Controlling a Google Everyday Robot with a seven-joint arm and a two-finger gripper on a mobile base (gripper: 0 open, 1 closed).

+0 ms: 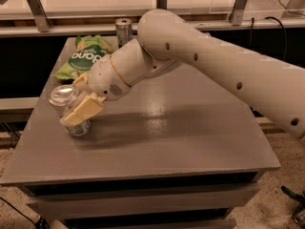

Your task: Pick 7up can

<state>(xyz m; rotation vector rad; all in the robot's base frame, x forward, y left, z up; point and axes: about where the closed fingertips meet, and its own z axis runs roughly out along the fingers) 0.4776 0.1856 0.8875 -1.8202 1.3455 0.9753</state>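
The 7up can [65,100], short with a shiny silver top and a pale body, stands upright near the left edge of the grey table [190,142]. My gripper [78,97] is at the can, closing. One tan finger [84,111] lies across the can's front side and hides part of its body. The other finger [81,78] is behind the can. The can's base rests on the table.
A green snack bag [84,56] lies at the table's back left. A taller slim silver-and-dark can [124,31] stands at the back edge. My white arm [214,66] stretches in from the right above the table. Dark shelving lies behind.
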